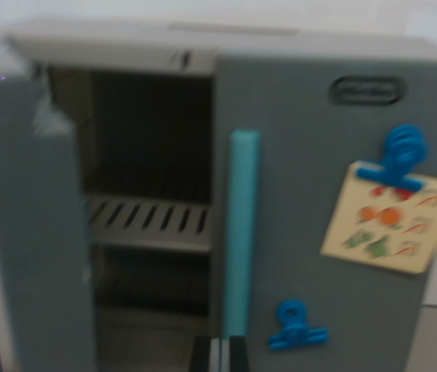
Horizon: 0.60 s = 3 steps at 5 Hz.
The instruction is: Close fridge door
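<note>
At the wrist view's left, fridge door (36,232) stands open

Only the tool's (218,353) dark tips show, bottom edge.

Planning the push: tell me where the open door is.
The open grey fridge door stands at the wrist view's left, swung outward beside the dark interior shelf.
</note>
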{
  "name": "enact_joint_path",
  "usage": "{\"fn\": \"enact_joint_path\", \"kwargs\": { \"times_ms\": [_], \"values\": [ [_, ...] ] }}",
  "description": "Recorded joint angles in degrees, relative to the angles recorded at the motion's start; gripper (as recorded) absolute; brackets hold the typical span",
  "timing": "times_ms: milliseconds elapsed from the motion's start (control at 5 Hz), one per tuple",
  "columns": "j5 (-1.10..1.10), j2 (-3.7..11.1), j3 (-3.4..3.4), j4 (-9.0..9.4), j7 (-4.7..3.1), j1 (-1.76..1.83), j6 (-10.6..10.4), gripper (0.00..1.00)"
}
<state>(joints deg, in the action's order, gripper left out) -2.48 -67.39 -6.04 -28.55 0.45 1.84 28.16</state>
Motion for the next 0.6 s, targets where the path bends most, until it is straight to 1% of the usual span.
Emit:
{"fn": "enact_joint_path", "kwargs": {
  "times_ms": [200, 400, 600],
  "values": [
    [0.0, 1.65, -2.46, -0.03, 0.0, 0.0, 0.0, 1.0],
    [0.0, 1.65, -2.46, -0.03, 0.0, 0.0, 0.0, 1.0],
    [0.0, 3.44, -5.35, -0.16, 0.0, 0.0, -0.01, 1.0]
  ]
}}
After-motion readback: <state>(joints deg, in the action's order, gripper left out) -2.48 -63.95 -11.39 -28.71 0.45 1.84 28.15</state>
